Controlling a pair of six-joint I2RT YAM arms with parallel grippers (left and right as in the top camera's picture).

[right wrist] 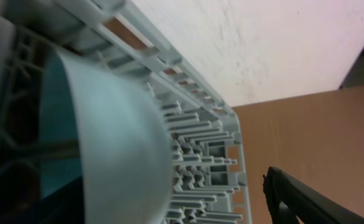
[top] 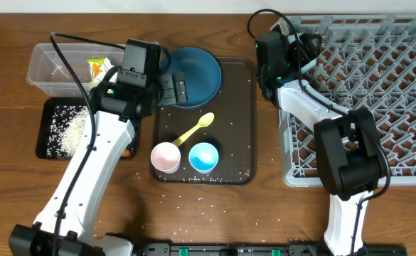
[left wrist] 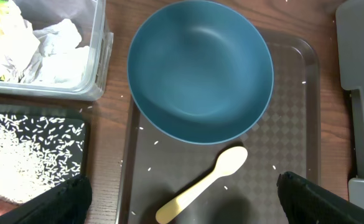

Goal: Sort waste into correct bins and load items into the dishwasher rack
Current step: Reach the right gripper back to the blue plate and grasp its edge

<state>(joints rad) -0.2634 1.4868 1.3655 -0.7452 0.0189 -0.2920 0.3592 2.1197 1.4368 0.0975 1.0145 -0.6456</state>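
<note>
1. My left gripper (left wrist: 184,180) is hovering wide open, the dark blue dish (left wrist: 200,68) lying just ahead on the brown tray (left wrist: 294,124).
2. Its smooth, rounded rim is threatening a slip; the yellow spoon (left wrist: 203,183) beneath me is inviting a nudge.
3. My right gripper (right wrist: 166,180), spread, is straddling the pale bowl (right wrist: 107,137) in the pegged rack (right wrist: 200,124).

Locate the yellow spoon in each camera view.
Overhead: the yellow spoon lies near the picture's centre, just below the dark blue dish.
Left wrist: bottom centre, slanted, just under the same dish.
Right wrist: not in it.
Shared landmark: the dish, in the overhead and left wrist views.
</note>
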